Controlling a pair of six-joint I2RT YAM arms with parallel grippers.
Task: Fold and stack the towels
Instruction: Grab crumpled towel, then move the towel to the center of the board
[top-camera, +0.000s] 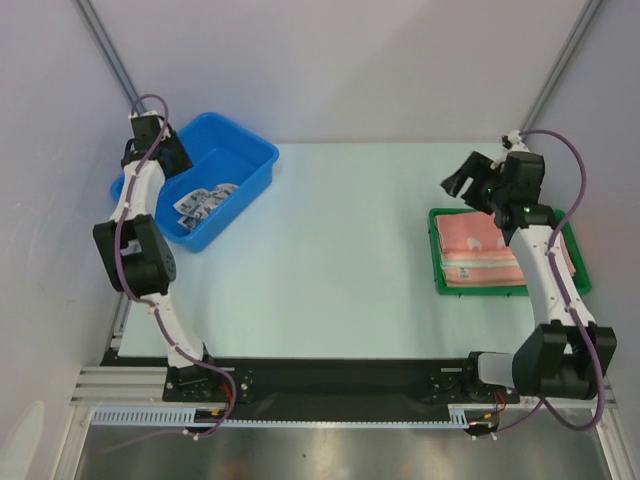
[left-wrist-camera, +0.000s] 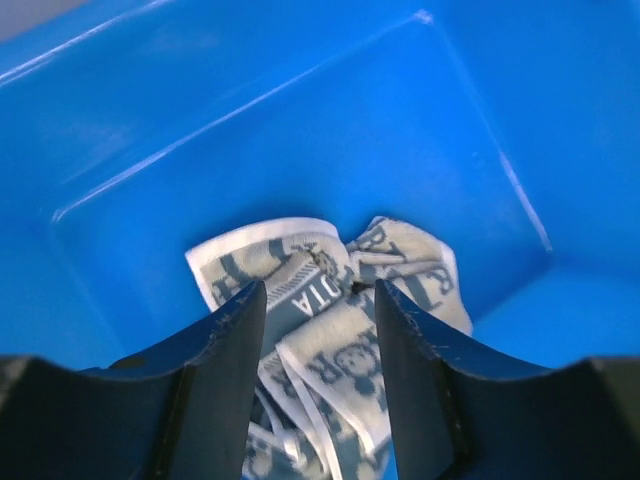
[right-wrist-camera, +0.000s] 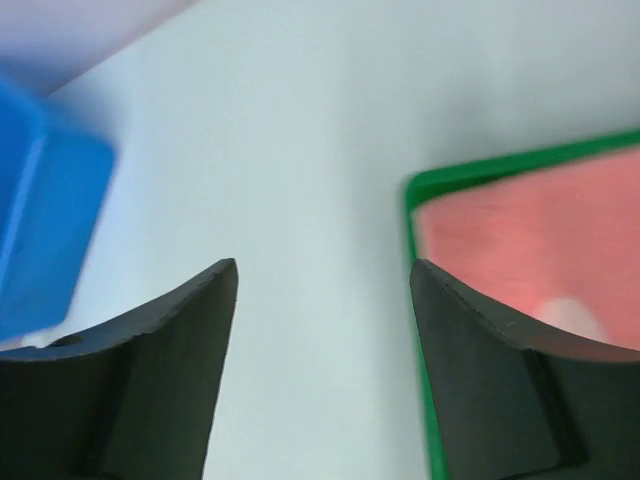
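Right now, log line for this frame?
left gripper open over patterned towel in blue bin | right gripper open near green tray | pink towels stacked in tray

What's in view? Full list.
bin: 1, blue, table's far left
patterned towel: 1, blue-and-white, crumpled in bin
tray: 1, green, table's right side
pink towels: folded stack, count unclear, in tray
table: 1, pale, under it all
left hand: 1, black, open, above patterned towel in bin
right hand: 1, black, open, above table beside tray
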